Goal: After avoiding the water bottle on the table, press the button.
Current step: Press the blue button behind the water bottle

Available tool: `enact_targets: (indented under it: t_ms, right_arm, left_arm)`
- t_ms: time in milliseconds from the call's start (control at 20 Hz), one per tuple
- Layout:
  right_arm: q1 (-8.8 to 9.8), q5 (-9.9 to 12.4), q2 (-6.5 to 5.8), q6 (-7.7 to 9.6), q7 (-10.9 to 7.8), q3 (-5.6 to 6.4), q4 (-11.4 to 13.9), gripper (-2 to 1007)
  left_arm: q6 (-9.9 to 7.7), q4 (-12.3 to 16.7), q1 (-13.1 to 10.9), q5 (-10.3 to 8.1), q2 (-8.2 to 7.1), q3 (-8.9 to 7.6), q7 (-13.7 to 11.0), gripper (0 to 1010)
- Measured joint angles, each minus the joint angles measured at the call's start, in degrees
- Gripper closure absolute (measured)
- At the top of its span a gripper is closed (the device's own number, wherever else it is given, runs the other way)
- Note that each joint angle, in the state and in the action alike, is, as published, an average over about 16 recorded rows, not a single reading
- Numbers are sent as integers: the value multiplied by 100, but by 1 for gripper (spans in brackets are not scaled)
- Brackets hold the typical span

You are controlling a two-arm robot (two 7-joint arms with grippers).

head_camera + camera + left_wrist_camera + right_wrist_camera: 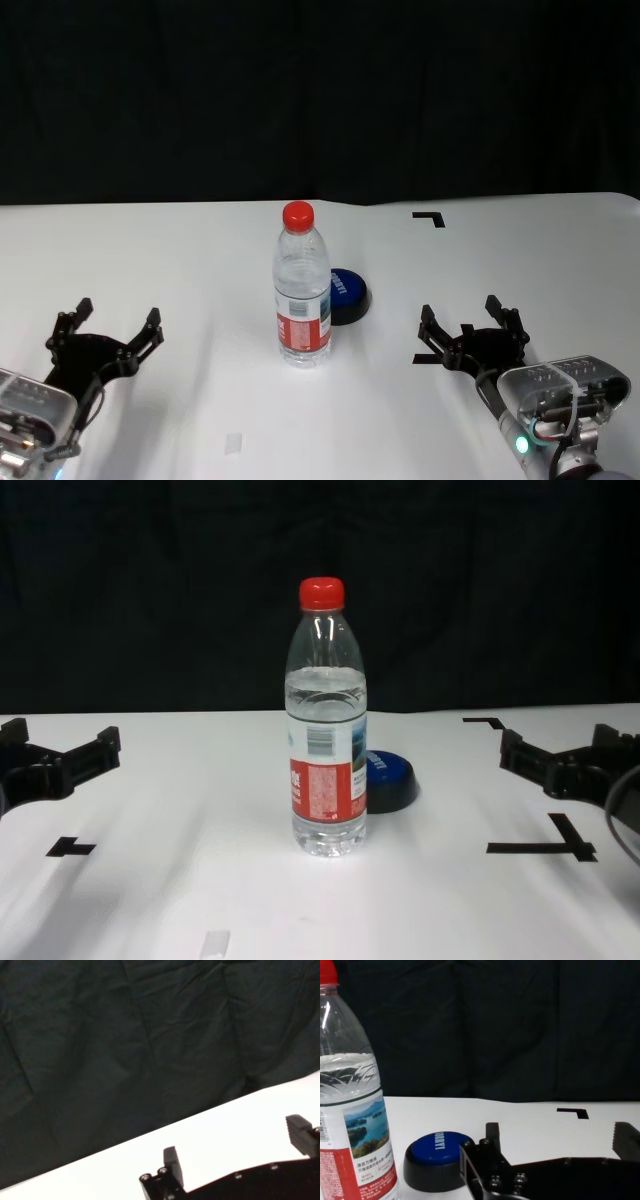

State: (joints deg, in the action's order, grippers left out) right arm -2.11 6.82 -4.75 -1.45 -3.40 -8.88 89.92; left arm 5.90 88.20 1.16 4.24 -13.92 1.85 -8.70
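Observation:
The water bottle (302, 290) stands upright at the middle of the white table (180, 250), with its red cap on top. It also shows in the chest view (325, 750) and the right wrist view (350, 1110). The dark blue button (349, 294) sits just behind the bottle to its right, partly hidden by it, and also shows in the chest view (392, 780) and the right wrist view (437, 1157). My right gripper (468, 315) is open and empty, low over the table to the right of the button. My left gripper (118, 312) is open and empty at the near left.
A black tape corner mark (430, 217) lies at the far right. A black cross mark (545, 847) lies under the right gripper and another black mark (70, 847) near the left gripper. A small white tape piece (234, 443) lies near the front edge. A black curtain hangs behind the table.

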Motion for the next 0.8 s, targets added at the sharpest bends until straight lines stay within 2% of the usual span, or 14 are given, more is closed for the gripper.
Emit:
enact_targets:
  t_ms: [450,800]
  right_arm:
    - [-99,-104,42,20,-170,79,-94,3]
    - [-213,-153,63,43,-270,86,-217,3]
  left_arm:
    - [0,0,0,0,0,0,0,1]
    - [0,0,0,0,0,0,0,1]
